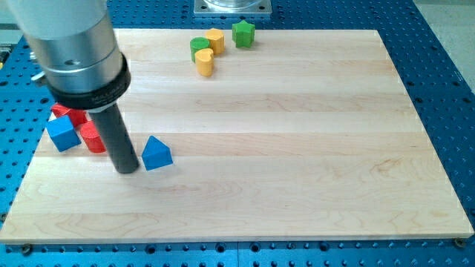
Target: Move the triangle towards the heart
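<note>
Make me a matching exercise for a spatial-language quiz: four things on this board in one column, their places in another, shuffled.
Things:
1. blue triangle
2. green star
3. blue cube
4. my tip

Places:
A. near the view's top edge
B. by the view's left edge, beside red blocks
C. just left of the triangle
D. just right of the rod's end

Pairs: 1-D, 2-A, 3-B, 4-C

No text, label, brand, number or sign can be read anywhere: none on the board (297, 148), none on the blocks, none on the arm at the upper left of the frame, none on the blue surround
</note>
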Controlling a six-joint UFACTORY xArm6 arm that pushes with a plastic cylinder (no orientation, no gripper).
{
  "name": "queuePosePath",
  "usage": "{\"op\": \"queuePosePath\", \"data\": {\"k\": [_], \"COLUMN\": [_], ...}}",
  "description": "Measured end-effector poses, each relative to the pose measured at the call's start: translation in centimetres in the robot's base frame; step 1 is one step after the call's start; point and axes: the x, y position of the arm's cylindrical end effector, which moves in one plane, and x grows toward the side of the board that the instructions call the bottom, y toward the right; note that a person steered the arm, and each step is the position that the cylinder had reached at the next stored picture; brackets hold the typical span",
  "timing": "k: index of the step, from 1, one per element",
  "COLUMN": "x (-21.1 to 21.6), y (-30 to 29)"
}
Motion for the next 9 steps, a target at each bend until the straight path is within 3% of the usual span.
{"op": "queuePosePath", "data": {"k": [1,2,3,4,5,8,9], "x": [0.8,-5.5,-8.6,-5.1,-8.8,-12.8,-12.9], "y": [1.3,7.8,11.4,11.3,14.3,12.9,15.4]}}
